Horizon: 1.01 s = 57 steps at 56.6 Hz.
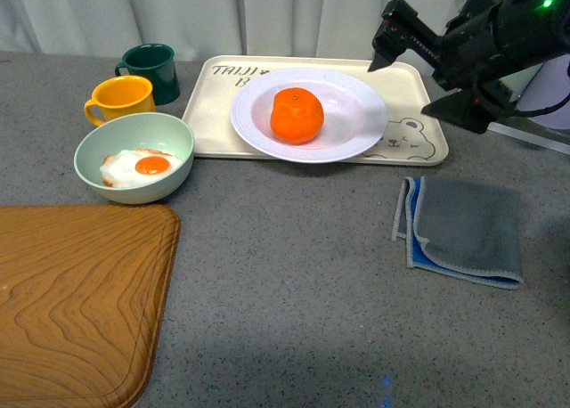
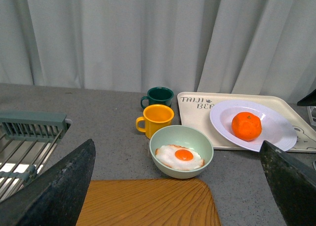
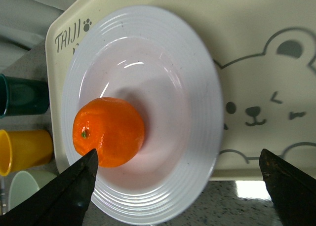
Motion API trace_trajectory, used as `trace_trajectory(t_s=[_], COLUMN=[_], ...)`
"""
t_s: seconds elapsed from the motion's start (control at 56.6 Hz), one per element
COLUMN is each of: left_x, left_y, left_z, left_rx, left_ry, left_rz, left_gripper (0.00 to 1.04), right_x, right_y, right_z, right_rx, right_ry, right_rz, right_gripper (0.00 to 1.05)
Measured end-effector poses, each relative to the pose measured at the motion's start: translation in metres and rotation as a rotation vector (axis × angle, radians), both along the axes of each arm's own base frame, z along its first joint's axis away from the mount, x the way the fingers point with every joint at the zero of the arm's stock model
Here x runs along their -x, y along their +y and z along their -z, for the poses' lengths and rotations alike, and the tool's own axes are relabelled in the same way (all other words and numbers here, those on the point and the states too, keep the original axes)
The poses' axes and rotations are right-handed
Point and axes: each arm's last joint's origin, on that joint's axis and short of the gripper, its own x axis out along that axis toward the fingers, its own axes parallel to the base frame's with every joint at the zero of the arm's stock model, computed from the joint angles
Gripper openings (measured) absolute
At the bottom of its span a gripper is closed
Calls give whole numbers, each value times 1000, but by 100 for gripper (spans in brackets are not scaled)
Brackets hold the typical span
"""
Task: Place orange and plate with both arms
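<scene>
The orange (image 1: 297, 115) sits in the white ridged plate (image 1: 356, 132), which rests on the cream bear tray (image 1: 419, 145). My right gripper (image 1: 383, 47) is open and empty, low beside the plate's far right edge. In the right wrist view the orange (image 3: 108, 132) lies in the plate (image 3: 187, 112) between the open fingertips (image 3: 81, 179). My left gripper (image 2: 177, 186) is open and empty; it does not show in the front view. In its wrist view the orange (image 2: 246, 126) and plate (image 2: 276, 132) lie far off, past the bowl.
A pale green bowl with a fried egg (image 1: 135, 165), a yellow mug (image 1: 120, 99) and a dark green mug (image 1: 151, 68) stand left of the tray. A wooden board (image 1: 71, 292) lies at the front left. A folded grey cloth (image 1: 463, 230) lies at the right. A grey rack (image 2: 29, 132) shows in the left wrist view.
</scene>
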Motion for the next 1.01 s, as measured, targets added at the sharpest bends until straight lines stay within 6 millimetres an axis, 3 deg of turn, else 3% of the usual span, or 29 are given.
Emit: trace_trajectory(t_s=[0.053,0.141,0.265,0.389,0.565,1.007], left_x=[0,0,0,0,0,0], left_y=[0,0,0,0,0,0], left_z=[0,0,0,0,0,0], left_rx=[0,0,0,0,0,0], left_ry=[0,0,0,0,0,0], left_rz=[0,0,-1,0,0,0], left_gripper=[98,98,98,98,98,98], right_x=[7,27,79,120,159,236], right_y=[-1,-10,-31,-50,-62,-83], right_z=[-1,2,-5,-32,-28,-47], right_rx=[126,378,506,545,566,562], right_ry=[-141,-449,-754,-864,-827,-840], right_rz=[23,119,164,193,167,160], right_gripper=[92,78,54,29,1,1])
